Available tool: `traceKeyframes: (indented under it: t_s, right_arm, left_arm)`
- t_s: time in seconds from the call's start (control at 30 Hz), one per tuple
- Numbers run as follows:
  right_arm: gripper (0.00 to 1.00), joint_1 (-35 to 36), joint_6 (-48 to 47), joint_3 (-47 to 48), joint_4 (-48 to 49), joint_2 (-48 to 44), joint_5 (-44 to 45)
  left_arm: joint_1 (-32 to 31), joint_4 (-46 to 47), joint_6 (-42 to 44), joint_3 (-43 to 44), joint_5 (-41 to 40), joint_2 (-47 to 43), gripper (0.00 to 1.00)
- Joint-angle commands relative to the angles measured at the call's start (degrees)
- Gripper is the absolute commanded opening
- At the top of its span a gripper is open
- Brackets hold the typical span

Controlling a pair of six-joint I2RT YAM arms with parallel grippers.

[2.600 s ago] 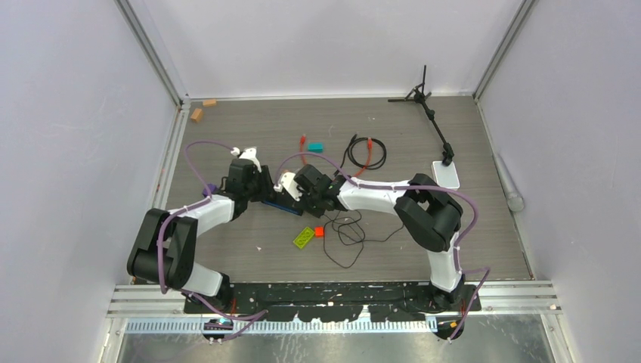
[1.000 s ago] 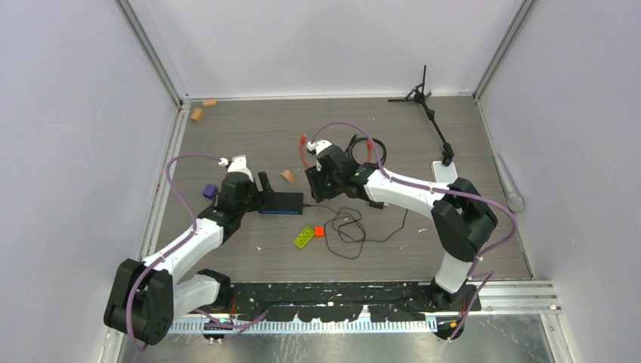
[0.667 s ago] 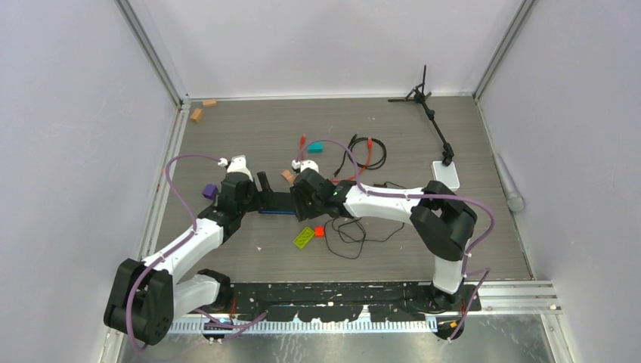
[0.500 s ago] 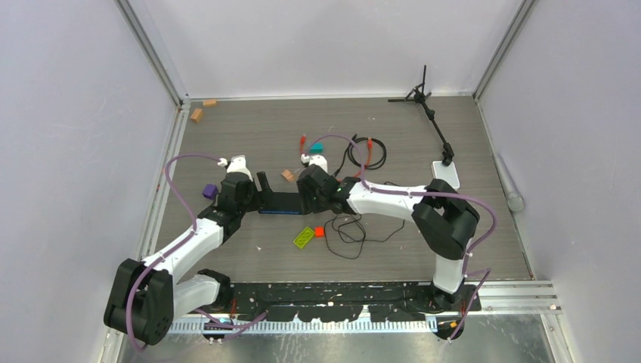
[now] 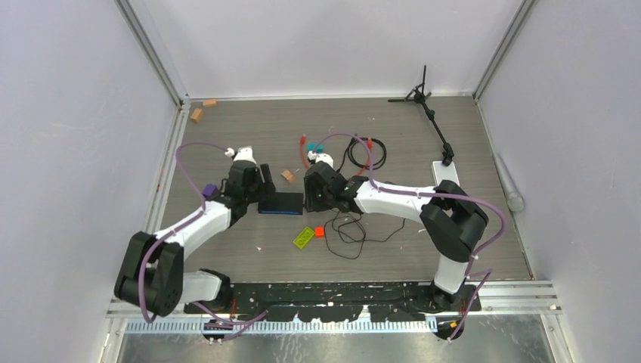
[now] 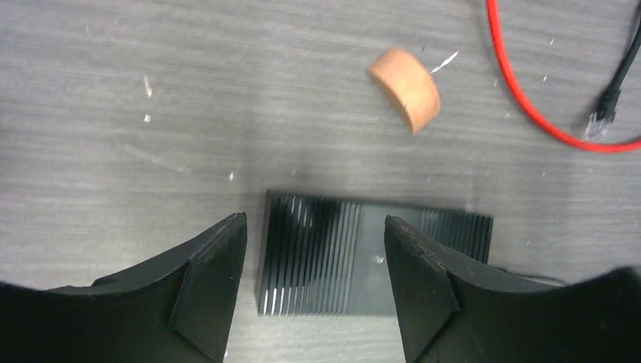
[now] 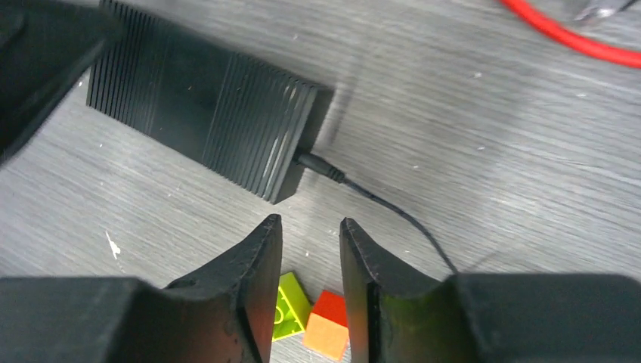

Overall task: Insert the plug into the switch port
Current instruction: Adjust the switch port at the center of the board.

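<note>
The switch (image 5: 280,203) is a black ribbed box lying flat mid-table. My left gripper (image 5: 261,189) hovers open over its left end, and its fingertips (image 6: 227,242) straddle the ribbed top (image 6: 340,265) without touching. At the box's right end (image 7: 204,106) my right gripper (image 5: 311,198) hangs open by a narrow gap, nothing between the fingers (image 7: 264,257). A thin black wire (image 7: 325,168) enters that end. The red cable (image 5: 305,155) lies behind, its plug (image 5: 303,140) a small tip at the far end. A stretch of red cable (image 6: 529,113) shows in the left wrist view.
A tan wooden piece (image 5: 287,175) lies just behind the switch. Green (image 5: 304,237) and red (image 5: 319,231) bricks sit in front, beside loops of black wire (image 5: 351,234). Also about: a purple block (image 5: 209,189), a teal block (image 5: 321,145), a black stand (image 5: 427,106), a white card (image 5: 446,174).
My right gripper rose a little at the switch's right end and opened slightly. The left gripper shifted onto the switch's left end and opened wider.
</note>
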Motion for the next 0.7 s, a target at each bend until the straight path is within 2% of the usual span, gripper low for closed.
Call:
traceKeyframes:
  t_s: [0.0,0.33,0.67]
  right_arm:
    - [0.37,1.01,1.28,1.28,3.62,1.71,-3.71]
    - [0.28,0.51,1.3,0.02,3.12,5.03,-1.91]
    - [0.24,-3.56,0.52,2.38,5.01,9.92,-3.06]
  left_arm:
    - [0.07,1.52,1.7,8.21,-0.49,6.08,0.67]
    - [0.27,-4.53,3.1,18.18,2.56,19.47,0.56]
    - [0.26,-6.37,-0.33,13.24,4.75,20.51,0.53]
